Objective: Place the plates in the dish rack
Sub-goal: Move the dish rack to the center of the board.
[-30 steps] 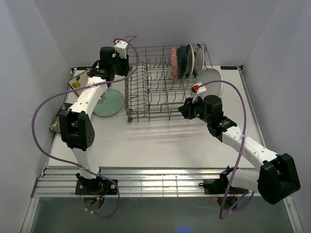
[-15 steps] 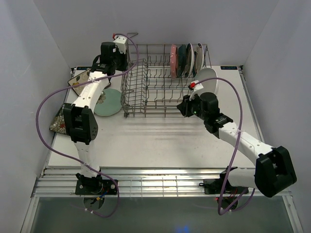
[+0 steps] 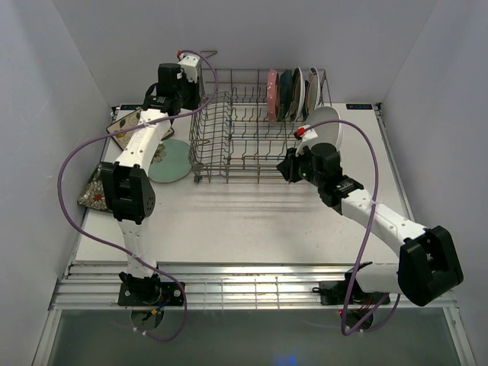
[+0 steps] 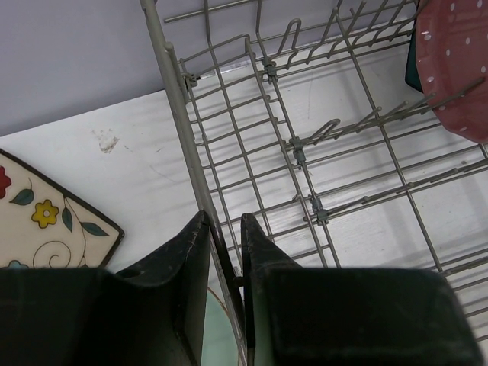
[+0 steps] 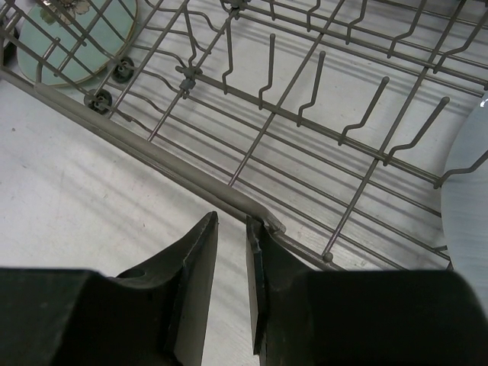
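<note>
on the white table (image 3: 252, 221), boxed in by plain pale walls (image 3: 320, 38), the dish rack (image 3: 244, 145) sits toward the back with plates (image 3: 288, 95) upright in its far right corner. the left gripper (image 4: 225, 221) pinches the rack's left side wire between narrow jaws (the right gripper (image 5: 231, 217) is open at the near right corner rim).
</note>
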